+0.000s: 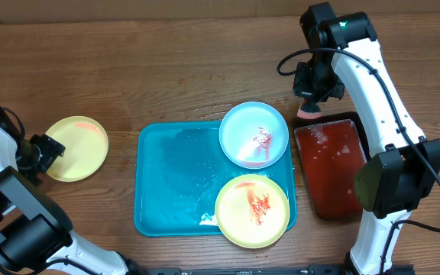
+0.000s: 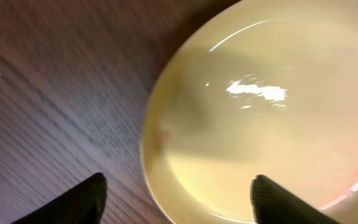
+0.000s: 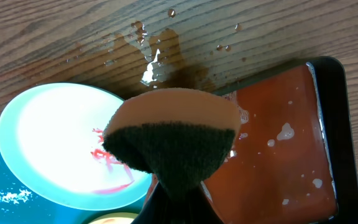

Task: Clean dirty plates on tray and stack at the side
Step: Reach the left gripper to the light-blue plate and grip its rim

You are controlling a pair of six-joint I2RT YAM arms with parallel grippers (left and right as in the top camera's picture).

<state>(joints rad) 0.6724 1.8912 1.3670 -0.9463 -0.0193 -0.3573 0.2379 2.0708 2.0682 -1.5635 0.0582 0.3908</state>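
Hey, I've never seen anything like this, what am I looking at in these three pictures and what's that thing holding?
Two robot arms work at a wooden table. One picture looks down from above; the other two come from cameras on each arm's wrist.

On the table lies a blue tray carrying a pale blue plate and a yellow plate, both smeared red. A second yellow plate sits on the wood to the left. A black tray of sudsy red liquid sits to the right.

The right claw is shut on a sponge, held over the black tray's corner. The left claw is open over the lone yellow plate, holding nothing.
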